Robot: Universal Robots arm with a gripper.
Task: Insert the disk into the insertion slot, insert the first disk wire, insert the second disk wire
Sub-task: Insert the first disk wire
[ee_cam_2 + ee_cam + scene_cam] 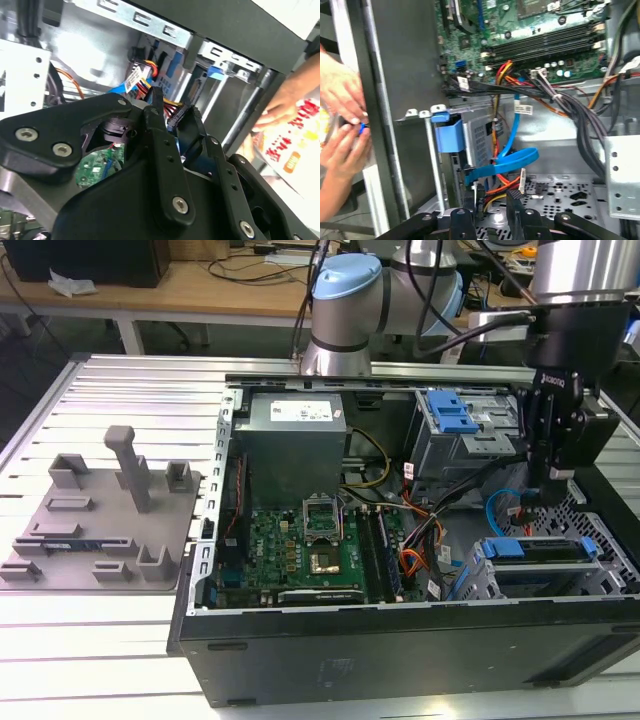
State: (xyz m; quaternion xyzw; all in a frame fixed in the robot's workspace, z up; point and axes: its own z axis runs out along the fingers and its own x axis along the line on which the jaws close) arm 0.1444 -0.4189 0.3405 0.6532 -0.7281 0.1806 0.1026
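The disk (545, 549), silver in its blue carrier, lies inside the insertion slot (480, 585), the low grey cage at the case's front on the exterior view's right. My gripper (548, 498) hangs just above and behind the cage. In both wrist views its black fingers (156, 107) are part open around a black connector (176, 112) with red, yellow and orange wires (492, 192), a disk wire. My gripper (492, 210) is close to the cage's rear, where the blue carrier tab (449, 135) shows. A flat blue disk wire (507, 162) loops beside it, its end free.
The open computer case (400, 640) holds a motherboard (310, 540), a power supply (292, 435) and a taller bay with a blue latch (450, 415). Cable bundles (570, 105) cross near the cage. A person's hands (340, 110) work outside the case wall. A grey fixture plate (100, 520) lies at the exterior view's left.
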